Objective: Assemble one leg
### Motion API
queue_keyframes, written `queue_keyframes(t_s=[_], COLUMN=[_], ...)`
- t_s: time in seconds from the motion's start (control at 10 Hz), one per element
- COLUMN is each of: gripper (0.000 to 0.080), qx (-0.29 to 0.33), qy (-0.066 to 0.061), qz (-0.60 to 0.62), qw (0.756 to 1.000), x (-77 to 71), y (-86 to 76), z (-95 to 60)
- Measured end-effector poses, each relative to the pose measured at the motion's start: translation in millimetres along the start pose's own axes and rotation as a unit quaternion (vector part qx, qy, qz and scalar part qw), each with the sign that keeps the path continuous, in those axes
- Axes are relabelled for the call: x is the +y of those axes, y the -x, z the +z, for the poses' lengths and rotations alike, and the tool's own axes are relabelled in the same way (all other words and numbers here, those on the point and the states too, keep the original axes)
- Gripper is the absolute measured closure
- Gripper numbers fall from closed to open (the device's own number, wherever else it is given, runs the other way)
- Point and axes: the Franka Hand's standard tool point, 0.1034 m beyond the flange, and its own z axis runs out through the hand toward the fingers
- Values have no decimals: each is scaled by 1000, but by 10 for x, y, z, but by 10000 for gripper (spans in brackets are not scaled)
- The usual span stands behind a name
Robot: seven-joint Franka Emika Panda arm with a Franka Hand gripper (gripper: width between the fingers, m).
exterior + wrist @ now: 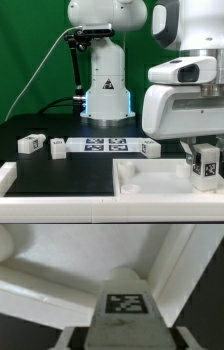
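I reach down at 4 o'clock in the exterior view, gripper clamped on the leg, upright over the tray corner.

Bright, even light fills the exterior view, the other arm's base glowing blue; my wrist view runs soft, the leg blurred, corners dark.

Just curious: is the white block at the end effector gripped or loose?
Gripped: the end effector clamps the leg on both sides, over the white tray.
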Motion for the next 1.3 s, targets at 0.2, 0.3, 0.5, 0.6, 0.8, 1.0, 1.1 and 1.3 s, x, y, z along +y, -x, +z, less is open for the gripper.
queue_keyframes(t_s=[0.2,0.3,0.5,0.6,0.8,1.0,1.1,1.3], gripper=[508,508,508,508,508,508,508,395], qx=[9,10,9,9,8,3,2,2], qy=[-12,-11,-10,-9,-8,-15,-14,-15], qz=[151,208,326,393,495,557,560,532], qw=[988,978,945,920,869,831,829,847], x=[0,-5,-1,-3,6,29,29,29], y=[3,7,14,20,24,24,25,26], z=[11,15,19,23,23,21,19,22])
